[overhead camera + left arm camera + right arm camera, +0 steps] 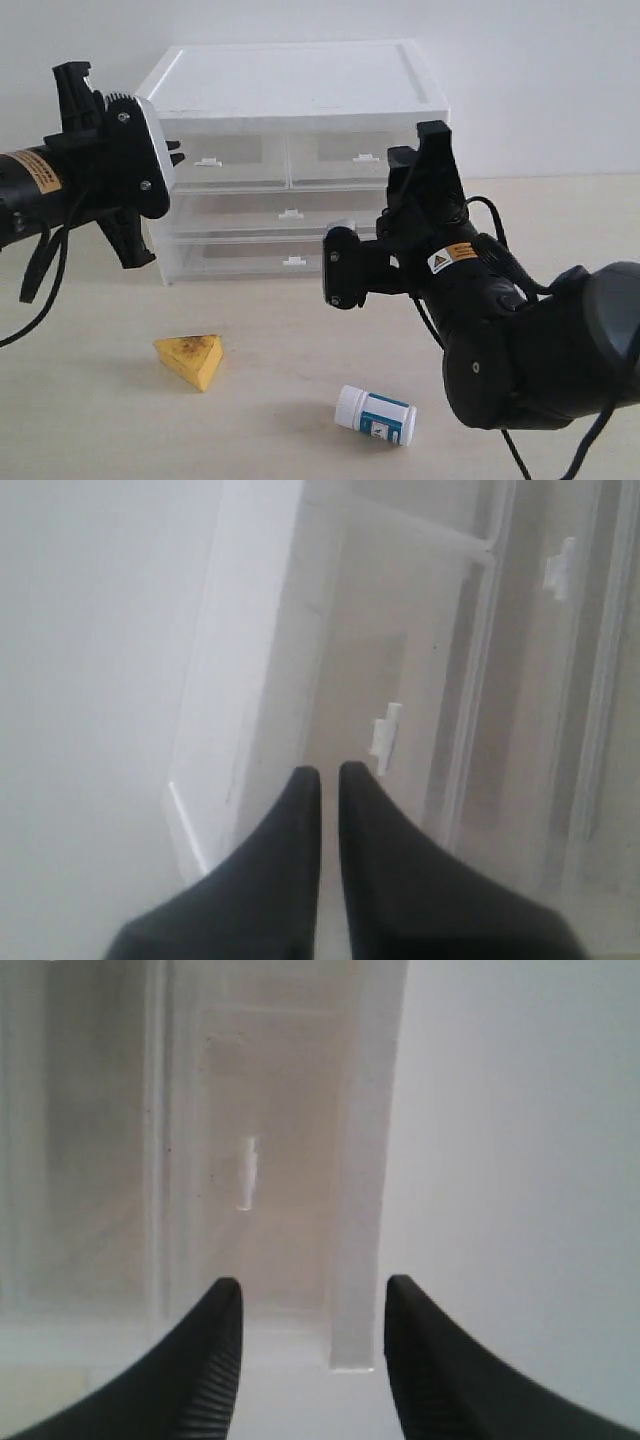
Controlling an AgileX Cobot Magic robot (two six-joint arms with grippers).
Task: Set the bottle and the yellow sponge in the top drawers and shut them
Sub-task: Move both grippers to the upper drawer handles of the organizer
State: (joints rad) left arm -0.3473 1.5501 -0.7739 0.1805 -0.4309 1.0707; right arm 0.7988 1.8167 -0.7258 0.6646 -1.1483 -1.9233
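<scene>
The yellow sponge (190, 358) lies on the table in front of the cabinet, left of centre. The bottle (376, 414) lies on its side near the front edge. Both top drawers, left (228, 162) and right (345, 158), sit pushed in. My left gripper (176, 152) hovers at the cabinet's upper left corner; the left wrist view shows this gripper (320, 772) shut and empty, near the left drawer's tab handle (385, 738). My right gripper (415, 158) is raised before the right drawer; the right wrist view shows it (313, 1285) open and empty, facing that drawer's handle (248, 1172).
The white cabinet (300, 75) stands against the back wall, with two wider drawers (290, 215) below the top pair. The right arm's dark body (530, 350) fills the front right of the table, close to the bottle.
</scene>
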